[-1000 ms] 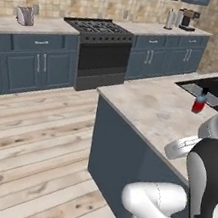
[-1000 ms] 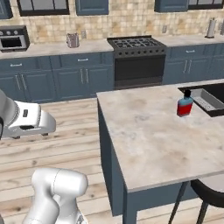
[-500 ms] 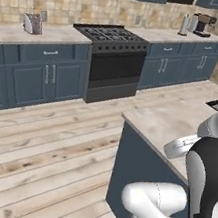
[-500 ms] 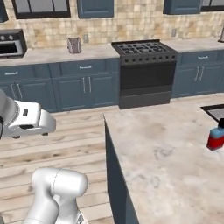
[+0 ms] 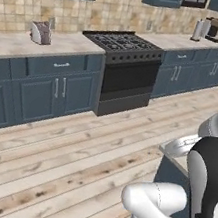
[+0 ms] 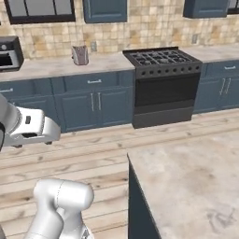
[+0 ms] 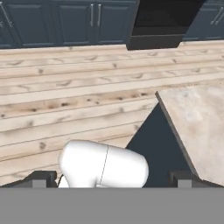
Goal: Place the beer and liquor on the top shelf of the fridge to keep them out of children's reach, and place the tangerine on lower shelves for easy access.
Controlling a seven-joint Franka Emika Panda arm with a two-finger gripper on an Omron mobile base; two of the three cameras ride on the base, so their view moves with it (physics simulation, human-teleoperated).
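My gripper is spread fully wide and holds nothing; its two dark fingertips rise at the bottom of the hand view, far apart. Beyond them is the corner of a marble-topped kitchen island with dark blue sides, then a pale wooden plank floor. Farther off, a black stove stands between blue cabinets. The beer, liquor, tangerine and fridge: I cannot tell where they are.
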